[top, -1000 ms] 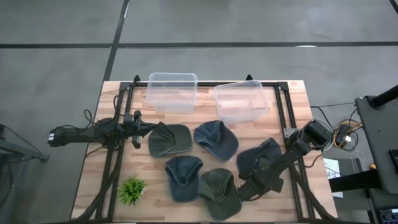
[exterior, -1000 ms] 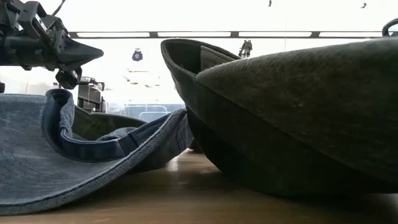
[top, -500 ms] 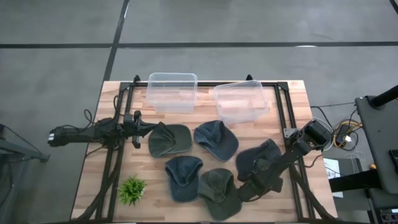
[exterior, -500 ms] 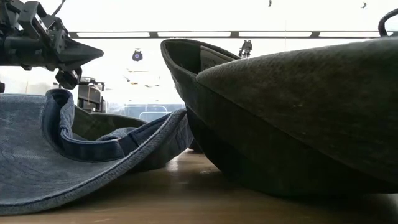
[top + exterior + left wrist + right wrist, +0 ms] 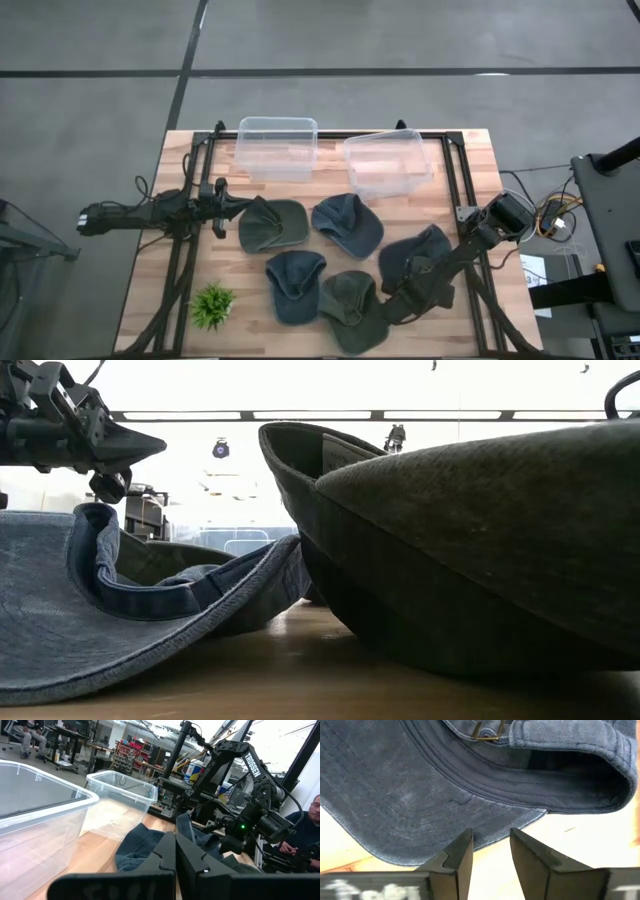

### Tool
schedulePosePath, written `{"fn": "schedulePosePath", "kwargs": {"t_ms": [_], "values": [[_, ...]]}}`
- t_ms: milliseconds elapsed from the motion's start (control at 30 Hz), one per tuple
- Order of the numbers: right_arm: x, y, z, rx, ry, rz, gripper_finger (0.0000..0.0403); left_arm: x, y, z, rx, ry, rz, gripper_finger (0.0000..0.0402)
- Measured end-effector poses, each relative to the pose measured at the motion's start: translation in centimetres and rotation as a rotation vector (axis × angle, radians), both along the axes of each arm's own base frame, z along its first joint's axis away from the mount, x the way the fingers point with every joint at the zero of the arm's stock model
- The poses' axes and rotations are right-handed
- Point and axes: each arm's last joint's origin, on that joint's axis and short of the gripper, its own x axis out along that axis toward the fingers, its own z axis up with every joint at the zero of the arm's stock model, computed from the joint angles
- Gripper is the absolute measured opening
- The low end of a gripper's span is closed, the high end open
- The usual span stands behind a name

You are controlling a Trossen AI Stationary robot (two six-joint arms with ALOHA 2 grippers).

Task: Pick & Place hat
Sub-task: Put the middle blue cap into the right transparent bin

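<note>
Just ahead of the right pincer (image 5: 491, 851) — its fingers apart, holding nothing — lies the brim of a blue hat (image 5: 435, 795), edge-on across the gap, far from the shut left pincer (image 5: 232, 207).

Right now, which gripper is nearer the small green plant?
Left. The left gripper hangs above the table behind the green plant; the right gripper is well across the table, beyond two caps.

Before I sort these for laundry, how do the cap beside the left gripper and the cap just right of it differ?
The olive-green cap is green and nearest the left gripper; the blue denim cap is blue and sits below the right-hand clear bin. Both rest on the wooden table.
</note>
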Motion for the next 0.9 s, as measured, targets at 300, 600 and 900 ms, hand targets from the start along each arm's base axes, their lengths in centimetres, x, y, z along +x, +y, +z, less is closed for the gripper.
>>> {"fn": "schedulePosePath", "kwargs": {"t_ms": [300, 600, 900], "values": [[0.02, 0.01, -0.03, 0.016, 0.001, 0.068, 0.0126, 0.00, 0.00, 0.00, 0.000, 0.000, 0.000, 0.0000], [0.24, 0.20, -0.10, 0.039, -0.023, 0.083, 0.0134, 0.00, 0.00, 0.00, 0.000, 0.000, 0.000, 0.0000], [0.35, 0.31, -0.06, 0.056, -0.035, 0.128, 0.0124, 0.00, 0.00, 0.00, 0.000, 0.000, 0.000, 0.0000]]}}
